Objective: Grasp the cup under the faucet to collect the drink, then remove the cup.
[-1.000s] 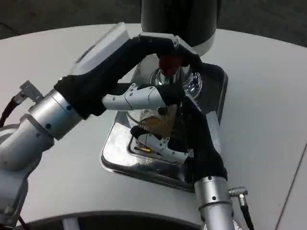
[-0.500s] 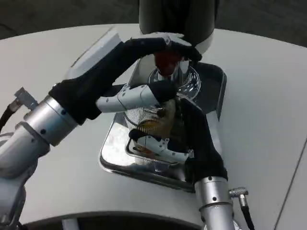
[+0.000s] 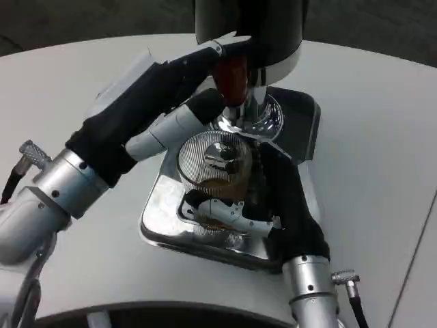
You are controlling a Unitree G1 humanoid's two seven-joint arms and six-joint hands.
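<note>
A ribbed clear cup [image 3: 214,162] with amber drink in its bottom is held up above the chrome drip tray [image 3: 161,220], just under the chrome faucet [image 3: 254,117] of the black dispenser [image 3: 249,24]. My right hand [image 3: 276,205] grips the cup from the right and front, its fingers wrapped low around it. My left hand [image 3: 153,96] reaches in from the left. Its upper fingertips [image 3: 227,45] touch the top of the red tap lever [image 3: 232,76], and its lower finger lies beside the cup's rim. It holds nothing.
The dispenser's black base [image 3: 305,130] runs behind and right of the tray. The white round table [image 3: 372,137] lies bare to the right and far left. A cable plug [image 3: 347,281] sticks out at my right wrist.
My left hand has drawn back to the left and its fingers have uncurled from over the red lever, which now shows fully. The cup's mouth is uncovered. My right hand keeps its grip.
</note>
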